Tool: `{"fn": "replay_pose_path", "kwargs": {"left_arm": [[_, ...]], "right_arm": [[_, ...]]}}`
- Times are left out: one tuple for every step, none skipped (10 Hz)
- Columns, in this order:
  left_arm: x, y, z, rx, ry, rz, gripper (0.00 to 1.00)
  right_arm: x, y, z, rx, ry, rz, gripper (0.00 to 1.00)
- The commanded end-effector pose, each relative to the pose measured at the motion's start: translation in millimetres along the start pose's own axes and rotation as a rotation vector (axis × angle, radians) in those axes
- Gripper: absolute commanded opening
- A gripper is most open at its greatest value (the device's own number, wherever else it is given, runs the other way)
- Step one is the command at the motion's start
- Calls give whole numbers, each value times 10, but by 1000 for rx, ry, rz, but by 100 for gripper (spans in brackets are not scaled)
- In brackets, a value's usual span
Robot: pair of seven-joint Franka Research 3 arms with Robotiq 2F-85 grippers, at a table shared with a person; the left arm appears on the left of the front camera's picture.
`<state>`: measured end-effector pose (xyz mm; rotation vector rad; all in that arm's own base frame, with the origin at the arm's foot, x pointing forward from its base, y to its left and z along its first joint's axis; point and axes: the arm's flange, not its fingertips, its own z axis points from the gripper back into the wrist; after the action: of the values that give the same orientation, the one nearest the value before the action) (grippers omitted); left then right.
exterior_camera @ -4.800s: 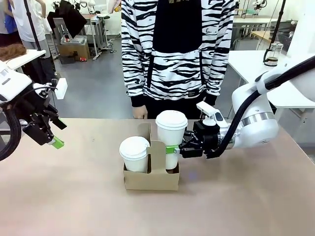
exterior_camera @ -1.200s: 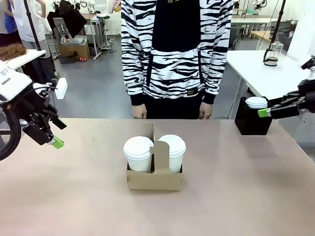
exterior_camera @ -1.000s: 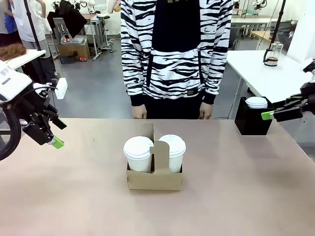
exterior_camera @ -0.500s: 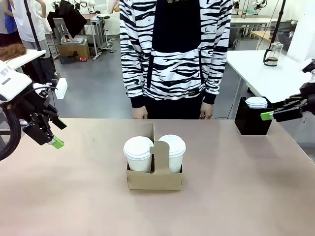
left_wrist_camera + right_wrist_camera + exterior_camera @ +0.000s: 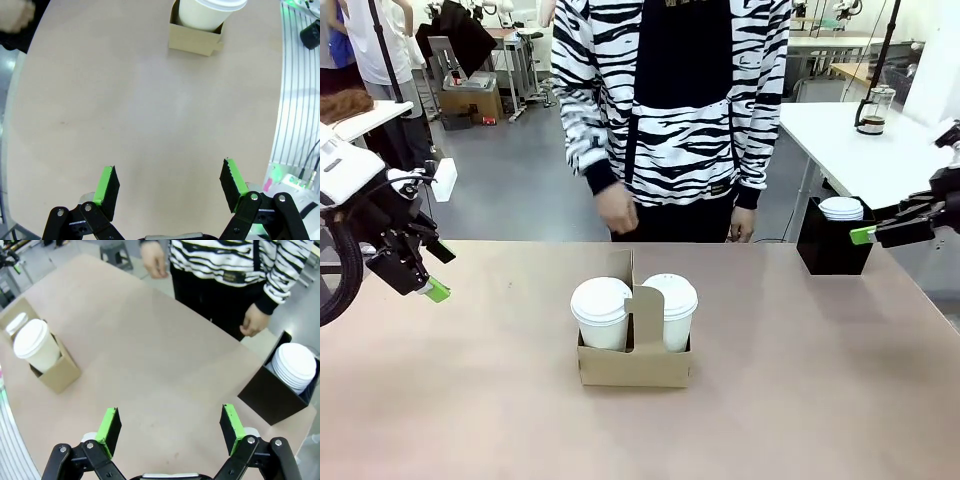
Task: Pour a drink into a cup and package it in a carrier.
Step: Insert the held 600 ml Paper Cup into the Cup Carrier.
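Mid-table stands the brown cardboard carrier (image 5: pixel 633 362) with two lidded white cups in its holes, the left cup (image 5: pixel 599 311) and the right cup (image 5: pixel 670 309), one on each side of the upright handle. In the right wrist view the carrier (image 5: pixel 56 374) and a cup (image 5: pixel 36 346) lie far left. The left wrist view shows the carrier (image 5: pixel 196 38) at the top. My left gripper (image 5: pixel 437 271) hangs open over the table's left edge, its jaws empty (image 5: pixel 170 187). My right gripper (image 5: pixel 882 226) is open and empty at the far right (image 5: pixel 170 432). The drink jug (image 5: pixel 873 110) stands on a white table behind.
A black box (image 5: pixel 830 250) holding a stack of white lids (image 5: pixel 296 365) sits at the table's far right corner. The person in a striped top stands at the far side, one hand (image 5: pixel 616 209) raised above the far edge, the other hand (image 5: pixel 254 322) hanging low.
The person's hand on the picture's left has lifted and come forward towards the carrier. My left arm has stayed still with its jaws wide; my right arm has moved away from the carrier to the far right and opened its jaws wide.
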<state>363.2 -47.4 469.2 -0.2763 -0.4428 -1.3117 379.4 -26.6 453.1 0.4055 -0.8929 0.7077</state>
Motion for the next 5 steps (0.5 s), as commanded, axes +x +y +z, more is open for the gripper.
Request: {"fn": "replay_pose_path", "kwargs": {"left_arm": [[-2,-5,2,-8,-17,-2,100],[-2,-5,2,-8,-17,-2,100],[-2,-5,2,-8,-17,-2,100],[-2,-5,2,-8,-17,-2,100],[-2,-5,2,-8,-17,-2,100]], "right_arm": [[-1,-1,1,-11,-5,0,100],[-1,-1,1,-11,-5,0,100],[-1,-1,1,-11,-5,0,100],[-1,-1,1,-11,-5,0,100],[-1,-1,1,-11,-5,0,100]]}}
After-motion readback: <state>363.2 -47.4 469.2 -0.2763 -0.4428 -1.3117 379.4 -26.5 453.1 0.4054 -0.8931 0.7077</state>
